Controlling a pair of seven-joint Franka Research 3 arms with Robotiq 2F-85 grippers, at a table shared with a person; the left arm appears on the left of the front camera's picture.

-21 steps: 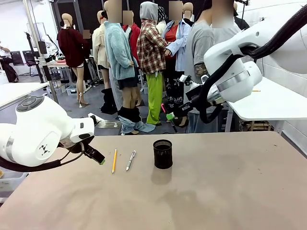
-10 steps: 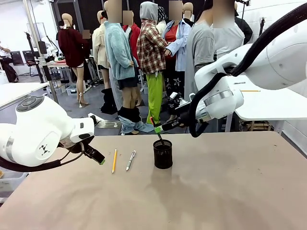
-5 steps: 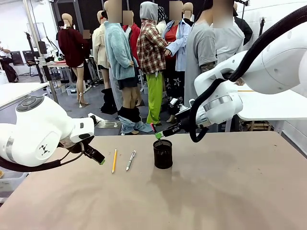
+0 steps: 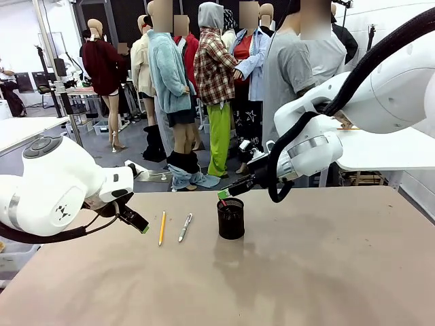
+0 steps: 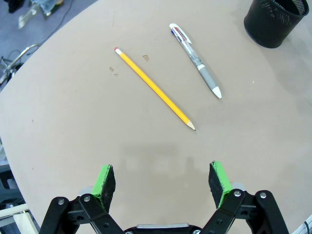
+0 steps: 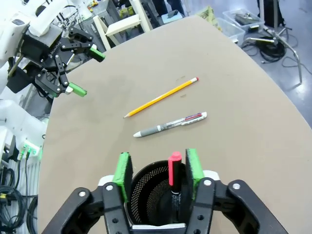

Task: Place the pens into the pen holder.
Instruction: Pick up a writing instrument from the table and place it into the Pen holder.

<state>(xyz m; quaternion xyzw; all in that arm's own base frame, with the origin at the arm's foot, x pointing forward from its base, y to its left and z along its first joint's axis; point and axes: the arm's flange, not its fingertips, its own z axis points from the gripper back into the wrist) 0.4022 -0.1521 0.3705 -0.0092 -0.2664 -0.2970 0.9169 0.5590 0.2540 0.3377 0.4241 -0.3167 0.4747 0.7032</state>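
The black mesh pen holder [image 4: 231, 219] stands mid-table. Just above its rim hovers my right gripper [image 4: 228, 193], open; in the right wrist view its green pads [image 6: 123, 171] are spread, and the dark pen with the red end [image 6: 174, 165] stands inside the pen holder [image 6: 151, 187], leaning close to one pad. Left of the cup lie the yellow pencil [image 4: 162, 228] and the silver-white pen [image 4: 185, 227]. My left gripper [image 4: 139, 224] is open over bare table short of the pencil [image 5: 155, 89] and silver pen [image 5: 196, 60], with nothing between its fingers.
People stand at the far side of the table [image 4: 326, 272]. A white table [image 4: 387, 149] sits behind on the right. The left arm's bulky white body [image 4: 54, 190] fills the near left. Bare tabletop stretches right of the cup and toward the front.
My right gripper came down over the cup with the dark pen, then its jaws spread. The pen has dropped lower into the holder. The left arm has not moved.
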